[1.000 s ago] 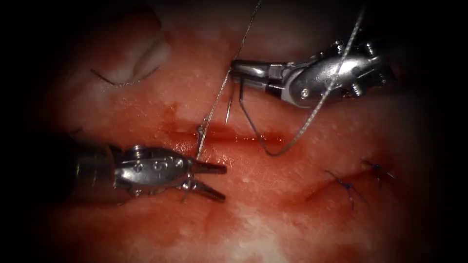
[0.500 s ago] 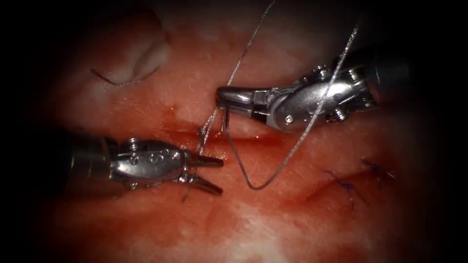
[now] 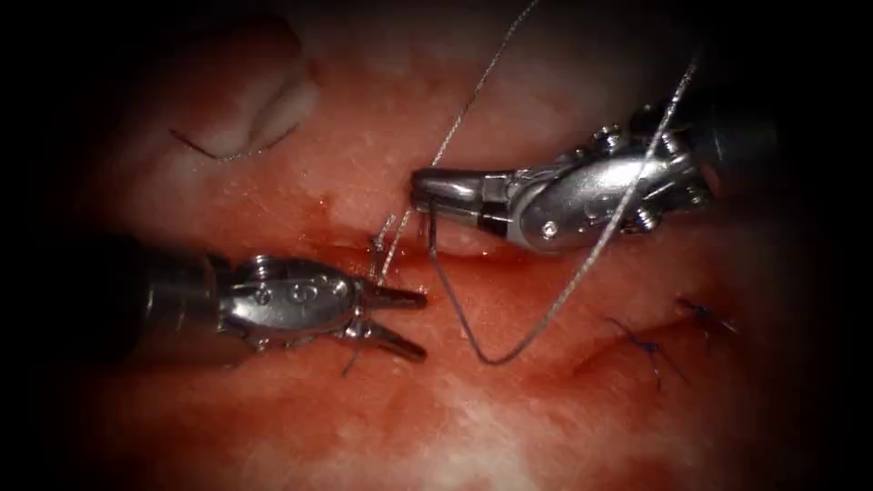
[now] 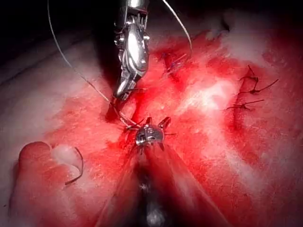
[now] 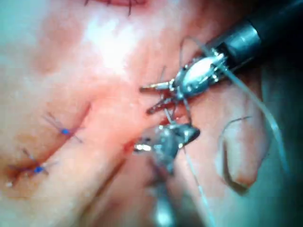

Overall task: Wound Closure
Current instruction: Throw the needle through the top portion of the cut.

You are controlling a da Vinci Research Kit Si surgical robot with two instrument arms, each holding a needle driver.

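Wet red tissue (image 3: 509, 427) takes up the background, with the cut (image 3: 473, 259) running across the middle. On the left, the left pincer (image 3: 414, 320) is spread wide just below the cut, nothing gripped. Thread (image 3: 455, 127) comes up out of the cut and off the top. Right of that, the needle (image 3: 455, 305) is clenched near one end by the right pincer (image 3: 420, 186), a loop of thread hanging down over the cut; can't tell if it's touching the tissue. Older stitches (image 3: 650, 350) are seen far right.

Darkness rings the endoscope view's edges; light falls brightest at the middle; no walls or furniture discernible.
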